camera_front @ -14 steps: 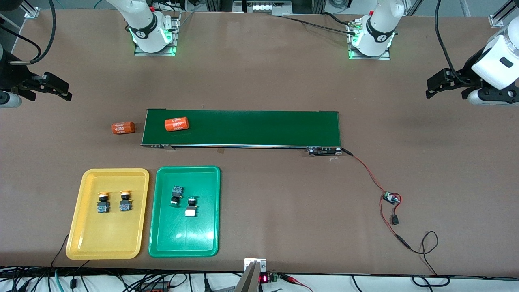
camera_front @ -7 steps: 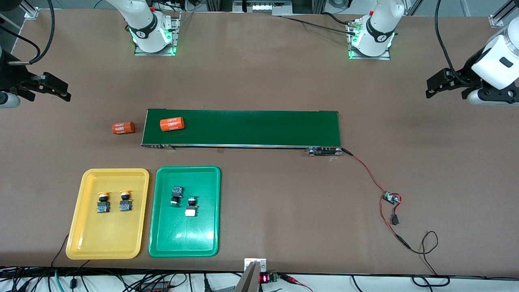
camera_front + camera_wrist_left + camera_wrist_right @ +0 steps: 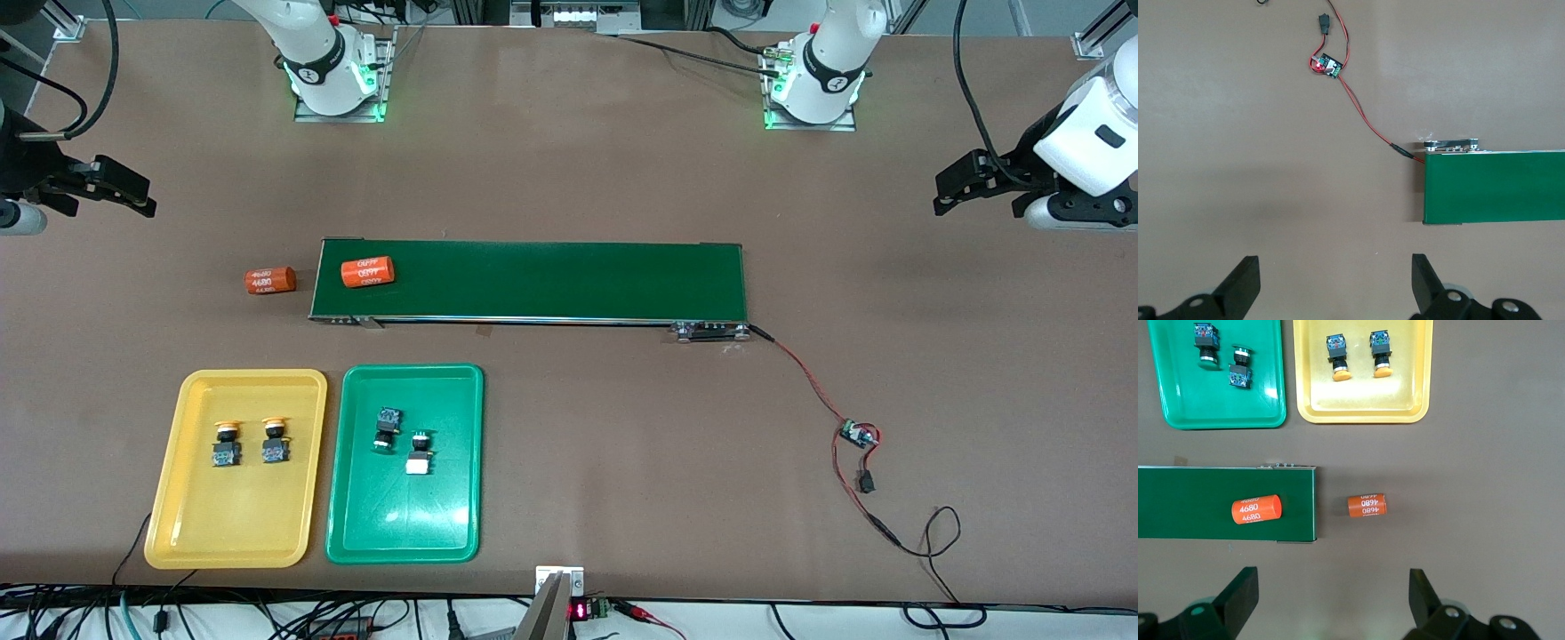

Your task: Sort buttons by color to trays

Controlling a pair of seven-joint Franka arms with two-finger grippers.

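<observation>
Two yellow-capped buttons (image 3: 251, 442) lying in yellow tray (image 3: 191, 498), two green-capped buttons (image 3: 403, 440) lying in green tray (image 3: 400, 524), two orange cylinders (image 3: 367, 272) reading "4680", one sitting on the conveyor belt (image 3: 569, 280), left gripper (image 3: 956, 187) and right gripper (image 3: 124, 191) hovering with fingers spread, grasping nothing.

Buttons (image 3: 1338, 357) sorted in trays (image 3: 1361, 410)

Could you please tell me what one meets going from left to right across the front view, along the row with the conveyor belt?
Right gripper → orange cylinder on the table → orange cylinder on the belt → conveyor belt → left gripper.
</observation>
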